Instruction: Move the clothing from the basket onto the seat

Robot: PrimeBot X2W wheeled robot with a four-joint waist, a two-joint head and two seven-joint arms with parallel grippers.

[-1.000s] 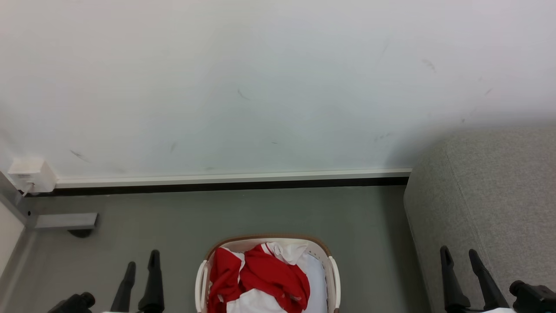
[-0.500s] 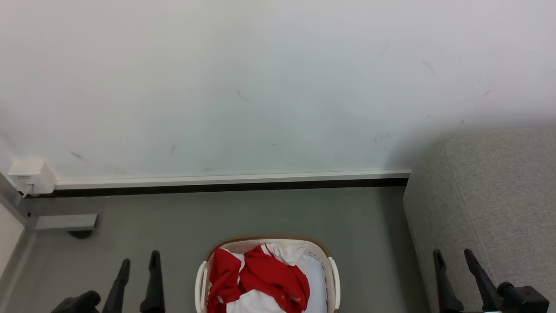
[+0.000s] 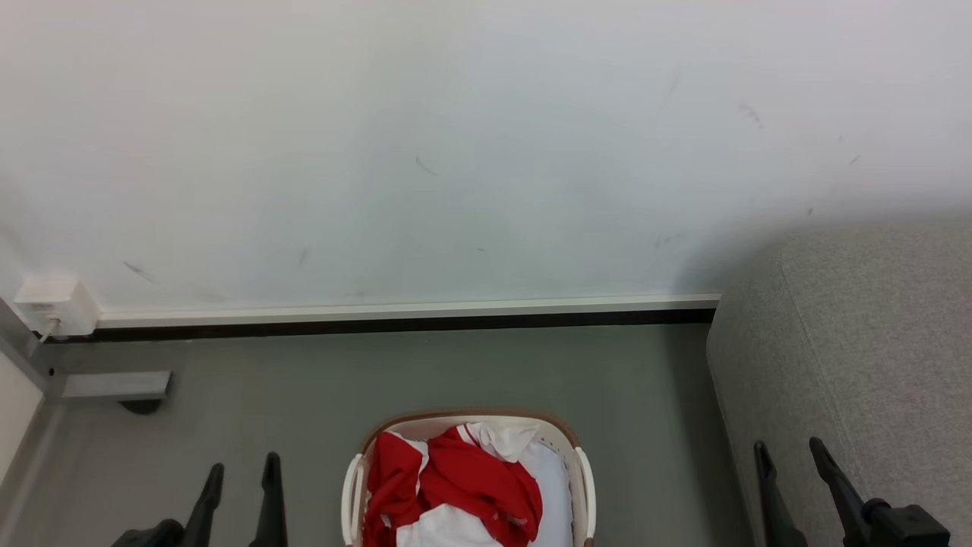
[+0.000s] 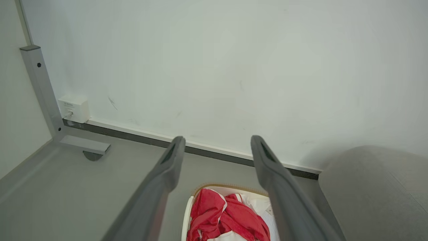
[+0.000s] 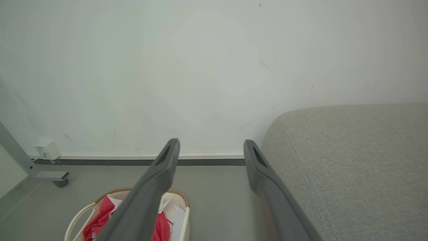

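Note:
Red clothing (image 3: 463,486) with white trim lies bunched in the white basket (image 3: 583,486) with a brown rim, at the bottom middle of the head view. The grey sofa seat (image 3: 873,342) stands to the basket's right. My left gripper (image 3: 241,475) is open, low at the left of the basket, nothing between its fingers. My right gripper (image 3: 790,456) is open too, in front of the sofa's side. The left wrist view shows the clothing (image 4: 227,217) below the left gripper (image 4: 215,145). In the right wrist view the basket (image 5: 77,221) sits lower left and the seat (image 5: 351,160) at right.
A white wall with a pale skirting board (image 3: 410,310) runs behind the grey floor (image 3: 425,372). A white socket box (image 3: 53,304) and a grey metal frame foot (image 3: 114,386) are at the far left. A plain white pad (image 3: 550,486) lines the basket's right side.
Both grippers have kept their height. The left one drifted slightly left and the right one slightly left as well. Basket and clothing are unmoved.

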